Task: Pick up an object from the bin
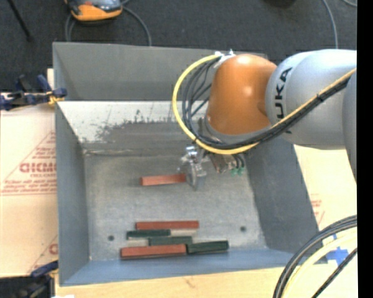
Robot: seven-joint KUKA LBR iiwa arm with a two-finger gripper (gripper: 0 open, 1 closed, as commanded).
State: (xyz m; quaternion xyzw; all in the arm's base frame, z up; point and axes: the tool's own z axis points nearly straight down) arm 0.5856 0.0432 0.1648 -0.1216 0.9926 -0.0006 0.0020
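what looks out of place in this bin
One reddish-brown bar lies alone mid-bin beside the claw, apart from the red and green bars clustered near the front wall. Nothing looks damaged.

dark floor (193, 17) with two orange devices (92, 2).

Three red bars (163, 180), three green bars (206, 247)

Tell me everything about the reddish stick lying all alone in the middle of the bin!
The reddish-brown stick is a thin, flat, straight bar, maybe painted wood or plastic. It lies flat on the bin floor, about midway, running left to right, apart from the heap of red and green sticks lower in the view. Its right end lies by the gripper; whether they touch I cannot tell.
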